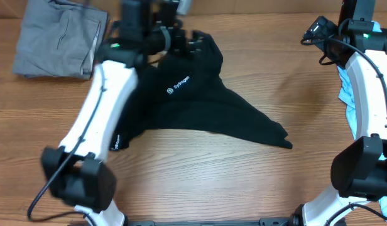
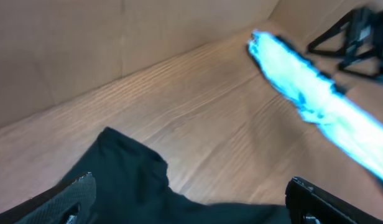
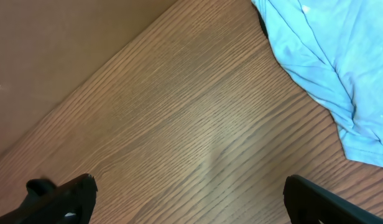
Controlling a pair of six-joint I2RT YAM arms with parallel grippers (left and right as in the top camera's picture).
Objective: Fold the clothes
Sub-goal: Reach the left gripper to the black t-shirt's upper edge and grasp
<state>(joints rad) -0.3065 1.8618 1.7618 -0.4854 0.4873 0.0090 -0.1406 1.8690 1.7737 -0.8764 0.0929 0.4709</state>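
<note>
A broad wooden table [image 1: 244,182] with fine straight grain, light brown in colour, fills the overhead view. On its left-centre part lies the black short-sleeved shirt of soft fabric [image 1: 200,100]. It is crumpled and unfolded, bunched at the far end and tapering to a long point toward the near right. Two white-shelled jointed arms flank it: the left arm [image 1: 99,107] lies across the shirt's left side, and the right arm [image 1: 376,88] runs along the table's right edge.

A grey folded garment [image 1: 55,41], flat and roughly square, sits at the far left corner, apart from the shirt. A light blue shirt of thin wrinkled cloth [image 3: 316,56] lies rumpled at the right edge, beside the right arm.

The left gripper [image 2: 191,208] is above the shirt's far bunched end, its dark fingers spread wide and released, with black cloth well below them. The right gripper [image 3: 191,202] hangs over bare wood, also spread wide and holding nothing.

Small white logo lettering [image 1: 179,85] shows on the shirt's upper face.
</note>
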